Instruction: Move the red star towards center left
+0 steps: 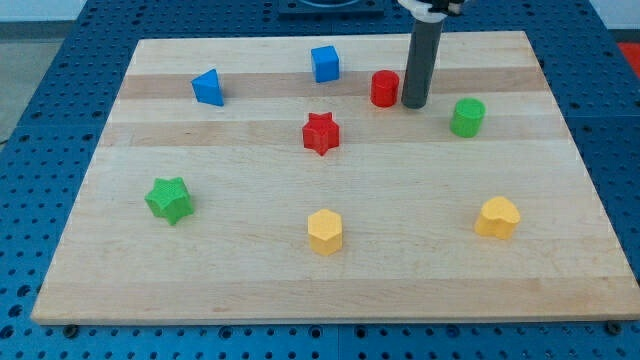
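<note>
The pale wooden worktop (560, 200) lies on blue perforated matting (40, 120). My tip (414, 103) touches down just right of the red cylinder block (384, 88). The red star block (321, 133) sits apart; this plain rod tool has nothing to spread or pinch.

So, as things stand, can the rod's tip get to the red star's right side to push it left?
Probably yes. My tip sits up and to the view's right of the red star, just right of the red cylinder. The board between tip and star looks bare; the cylinder lies above that path.
</note>
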